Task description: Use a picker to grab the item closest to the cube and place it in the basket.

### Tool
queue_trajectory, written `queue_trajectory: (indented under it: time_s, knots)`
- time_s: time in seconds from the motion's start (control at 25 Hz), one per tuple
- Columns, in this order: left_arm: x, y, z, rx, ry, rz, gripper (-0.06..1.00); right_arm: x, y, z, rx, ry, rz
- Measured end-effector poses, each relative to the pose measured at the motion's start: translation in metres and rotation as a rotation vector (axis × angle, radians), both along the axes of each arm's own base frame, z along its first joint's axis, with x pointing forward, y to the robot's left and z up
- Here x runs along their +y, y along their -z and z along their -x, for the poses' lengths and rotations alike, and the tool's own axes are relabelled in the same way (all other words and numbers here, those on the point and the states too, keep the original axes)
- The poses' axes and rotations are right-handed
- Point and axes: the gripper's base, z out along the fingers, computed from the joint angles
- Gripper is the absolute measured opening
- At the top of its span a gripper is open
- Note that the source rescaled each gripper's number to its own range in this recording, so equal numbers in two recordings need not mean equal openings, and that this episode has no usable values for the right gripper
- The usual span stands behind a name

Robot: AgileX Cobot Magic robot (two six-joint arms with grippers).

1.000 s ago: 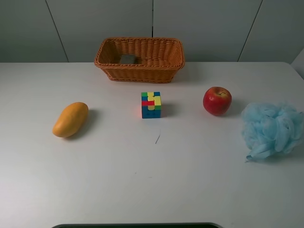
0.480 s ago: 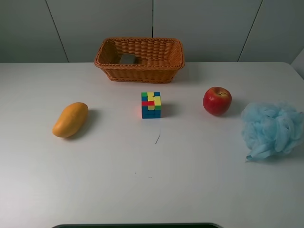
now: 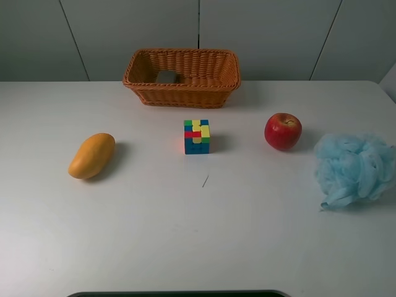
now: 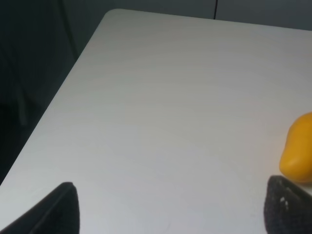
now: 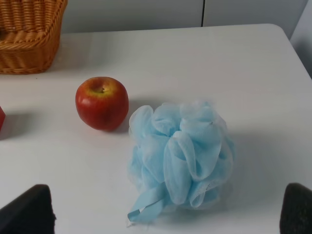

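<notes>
A multicoloured cube [image 3: 197,137] sits mid-table in the high view. A red apple [image 3: 283,131] lies to its right, nearer to it than the orange mango [image 3: 91,156] on its left. The wicker basket [image 3: 181,93] stands behind the cube. Neither arm shows in the high view. In the left wrist view, the left gripper [image 4: 175,217] is open and empty over bare table, with the mango [image 4: 297,156] at the frame edge. In the right wrist view, the right gripper [image 5: 161,219] is open and empty, with the apple [image 5: 102,103] and the basket's corner [image 5: 29,44] ahead of it.
A light blue bath pouf [image 3: 354,169] lies at the table's right edge and is close in front of the right gripper in the right wrist view [image 5: 179,156]. A small grey thing [image 3: 166,77] lies inside the basket. The table's left edge [image 4: 58,92] is near the left gripper.
</notes>
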Motion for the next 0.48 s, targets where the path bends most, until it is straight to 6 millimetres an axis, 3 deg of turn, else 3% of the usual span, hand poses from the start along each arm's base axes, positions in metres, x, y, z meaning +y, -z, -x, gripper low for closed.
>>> queue_trajectory:
  time_s: [0.48]
  knots:
    - [0.0,-0.0001,-0.0001,-0.002,0.0,0.0,1.0,0.0,0.0,0.0,0.0,0.001,-0.001]
